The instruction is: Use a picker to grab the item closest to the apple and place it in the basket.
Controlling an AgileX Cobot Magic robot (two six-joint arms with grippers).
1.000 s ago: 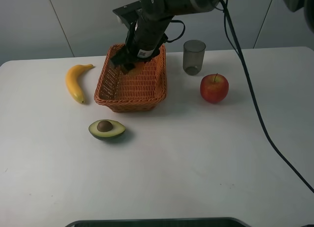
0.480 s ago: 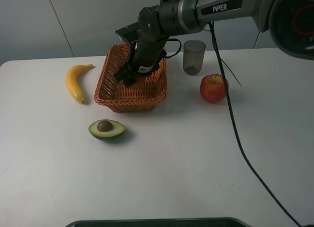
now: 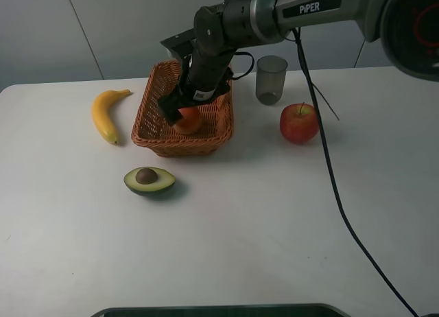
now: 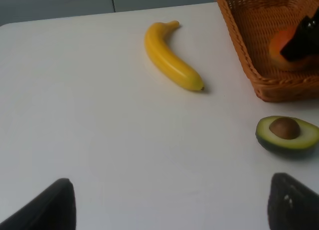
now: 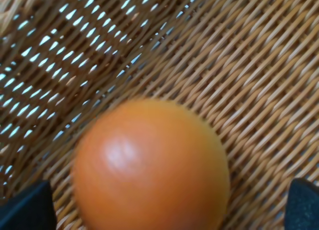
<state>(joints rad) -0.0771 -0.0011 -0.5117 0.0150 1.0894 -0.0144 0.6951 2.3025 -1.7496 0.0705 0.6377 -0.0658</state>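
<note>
A red apple [image 3: 299, 123] sits on the white table at the right. An orange [image 3: 188, 119] lies inside the wicker basket [image 3: 147, 134], on its woven floor. My right gripper [image 3: 180, 107] reaches across into the basket and hovers just over the orange. In the right wrist view the orange [image 5: 149, 165] fills the middle, slightly blurred, and the dark fingertips [image 5: 25, 206] stand far apart at either side, so the gripper is open. My left gripper [image 4: 169, 210] is open over bare table, with nothing between its fingers.
A yellow banana [image 3: 104, 114] lies left of the basket. A halved avocado [image 3: 149, 180] sits in front of it. A grey translucent cup [image 3: 271, 79] stands behind the apple. The right arm's cable [image 3: 329, 180] trails across the table's right side.
The right gripper has sunk lower into the basket. The orange, hidden under the gripper before, now shows on the basket floor.
</note>
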